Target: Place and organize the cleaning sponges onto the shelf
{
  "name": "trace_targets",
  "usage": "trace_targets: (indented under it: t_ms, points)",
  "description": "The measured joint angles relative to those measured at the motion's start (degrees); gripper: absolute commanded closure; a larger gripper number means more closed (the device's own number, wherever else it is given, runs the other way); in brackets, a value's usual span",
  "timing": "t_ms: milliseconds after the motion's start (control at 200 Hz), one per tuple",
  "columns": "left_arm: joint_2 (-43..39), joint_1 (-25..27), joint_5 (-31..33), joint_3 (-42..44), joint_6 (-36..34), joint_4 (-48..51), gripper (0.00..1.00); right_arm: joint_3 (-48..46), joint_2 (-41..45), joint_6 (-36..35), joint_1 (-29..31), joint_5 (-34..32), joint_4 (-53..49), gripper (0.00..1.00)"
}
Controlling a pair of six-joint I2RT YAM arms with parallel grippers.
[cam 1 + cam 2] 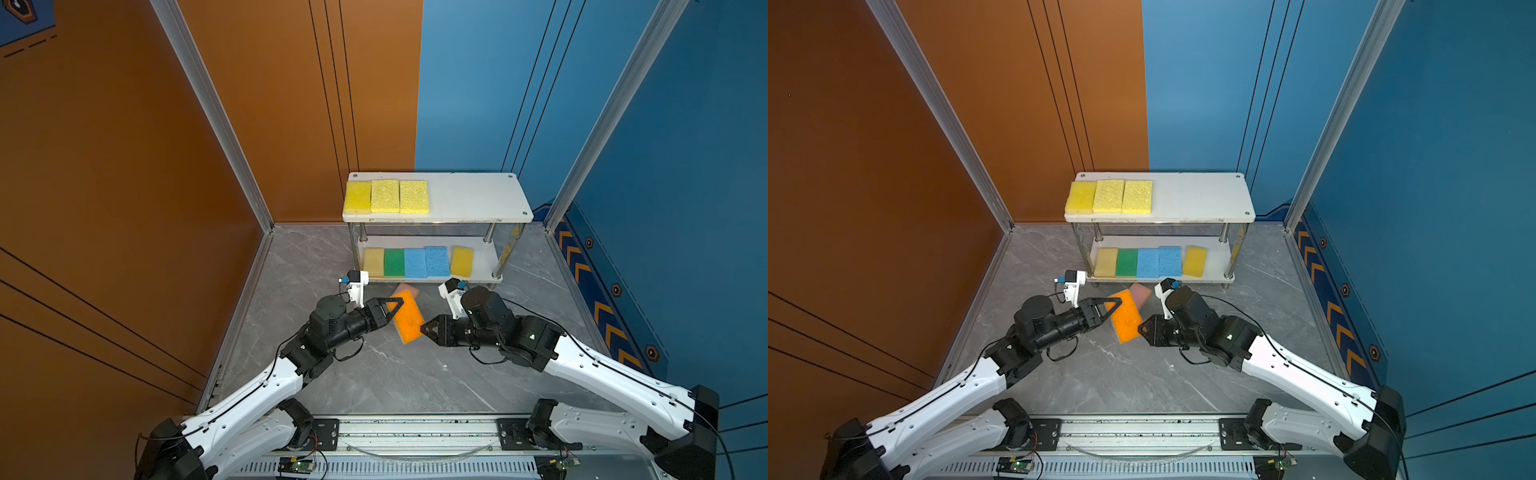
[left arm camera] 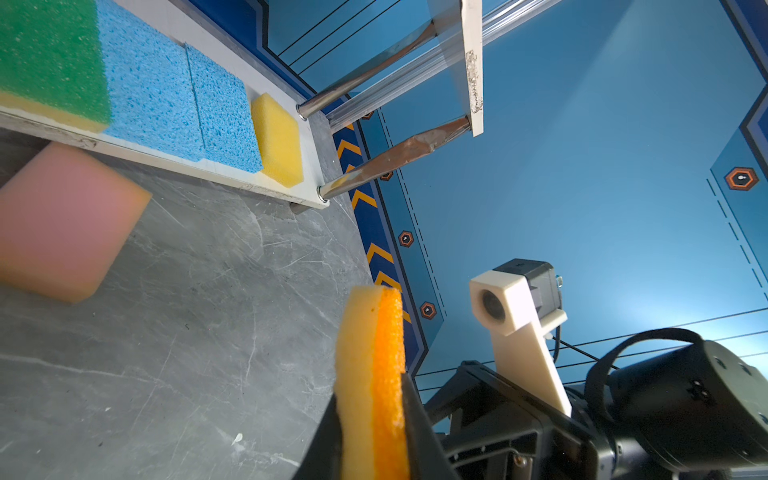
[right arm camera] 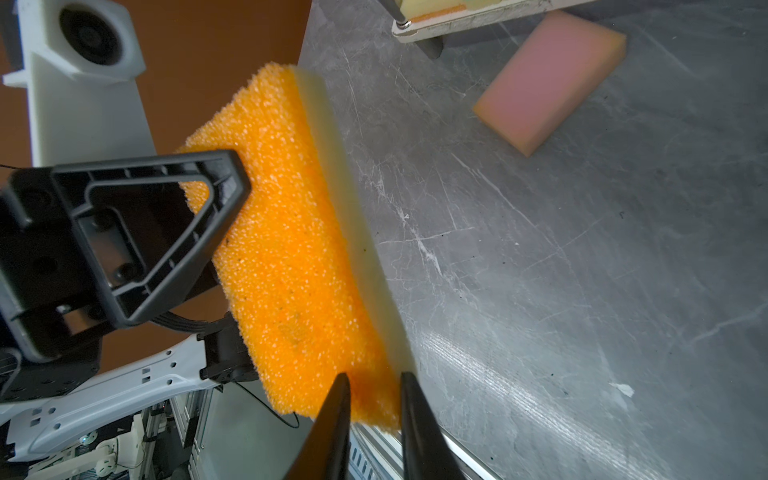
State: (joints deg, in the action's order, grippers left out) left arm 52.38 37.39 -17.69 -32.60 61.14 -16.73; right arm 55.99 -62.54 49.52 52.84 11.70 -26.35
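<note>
The right gripper and left gripper both pinch the orange sponge.

White arm shells, black joints, thin black cables, triangular black jaws

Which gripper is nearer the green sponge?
Left. The left gripper clamps the orange sponge in front of the green sponge; the right gripper clamps its opposite end, farther away.
</note>
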Motion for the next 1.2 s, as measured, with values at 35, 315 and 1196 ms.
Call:
trace_targets:
  t_ms: [35, 315, 1196]
  points:
    - [-0.02, -0.17, -0.02, 0.0, 0.0, 0.0, 0.81, 0.0, 0.0, 0.0, 0.02, 0.0, -0.02, 0.88]
    - [-0.24, -0.26, 0.0, 0.37, 0.2, -0.02, 0.81, 0.07, 0.0, -0.13, 0.04, -0.07, -0.07, 0.98]
    - [-21.53, -17.86, -8.09, 5.11, 0.02, 15.3, 0.31, 15.72, 8.94, -4.74, -10.88, -3.41, -10.1, 1.0]
